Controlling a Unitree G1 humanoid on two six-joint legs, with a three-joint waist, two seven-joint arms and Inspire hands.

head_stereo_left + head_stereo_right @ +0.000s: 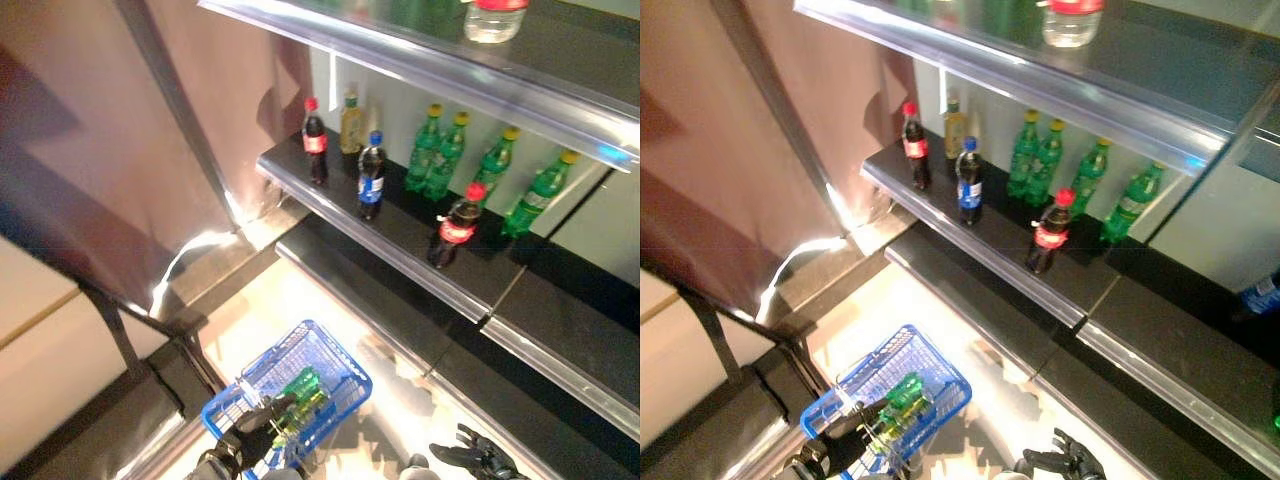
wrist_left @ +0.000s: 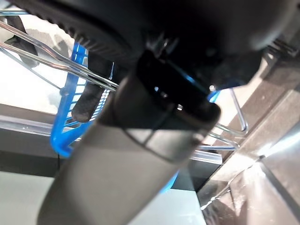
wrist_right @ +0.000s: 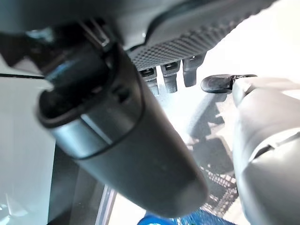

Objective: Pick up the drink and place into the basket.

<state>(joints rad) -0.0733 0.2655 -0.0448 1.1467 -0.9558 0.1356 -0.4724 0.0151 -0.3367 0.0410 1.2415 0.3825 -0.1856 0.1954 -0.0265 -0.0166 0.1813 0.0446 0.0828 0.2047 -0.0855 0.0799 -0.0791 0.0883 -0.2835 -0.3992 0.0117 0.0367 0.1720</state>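
Observation:
A blue wire basket (image 1: 322, 340) hangs low in front of the shelves, and a green drink bottle (image 1: 303, 388) lies inside it. My left hand (image 1: 255, 430) is at the basket's near end with its fingers (image 2: 89, 101) curled round the wire handle (image 2: 56, 61). My right hand (image 1: 480, 458) shows at the bottom right, apart from the basket, fingers spread and holding nothing. On the middle shelf (image 1: 400, 255) stand two red-capped cola bottles (image 1: 315, 142) (image 1: 458, 226), a blue-capped cola bottle (image 1: 371, 176), a yellow drink (image 1: 351, 125) and several green bottles (image 1: 447, 157).
An upper shelf (image 1: 420, 60) carries a clear bottle with a red label (image 1: 495, 15). A lower dark shelf (image 1: 520, 345) juts out below the drinks. A brown panel with a metal frame (image 1: 170, 100) stands to the left.

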